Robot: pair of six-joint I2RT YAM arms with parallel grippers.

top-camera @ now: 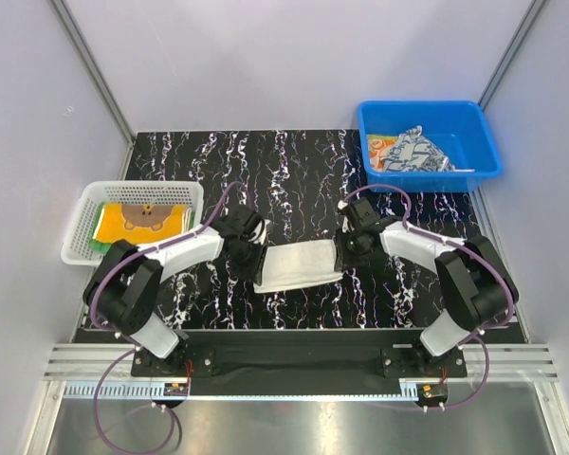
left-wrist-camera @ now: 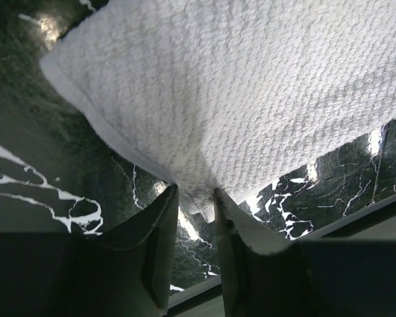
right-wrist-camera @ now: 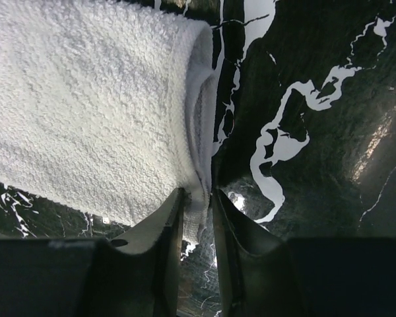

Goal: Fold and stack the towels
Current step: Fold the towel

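Note:
A plain white towel (top-camera: 299,265) lies folded in a band on the dark marbled table, between both grippers. My left gripper (top-camera: 251,248) is at its left end. In the left wrist view my left gripper (left-wrist-camera: 197,191) is part open at the near edge of the white towel (left-wrist-camera: 251,86). My right gripper (top-camera: 346,248) is at the right end. In the right wrist view my right gripper (right-wrist-camera: 198,193) is part open at the hemmed corner of the white towel (right-wrist-camera: 86,112). An orange-yellow bear towel (top-camera: 147,220) lies on a green towel (top-camera: 99,239) in the basket. A navy-and-white patterned towel (top-camera: 419,152) and an orange-marked towel (top-camera: 379,149) lie in the bin.
A white slatted basket (top-camera: 85,213) stands at the table's left edge. A blue bin (top-camera: 484,142) stands at the back right. Grey walls close in the table on three sides. The arm bases sit on the rail at the near edge.

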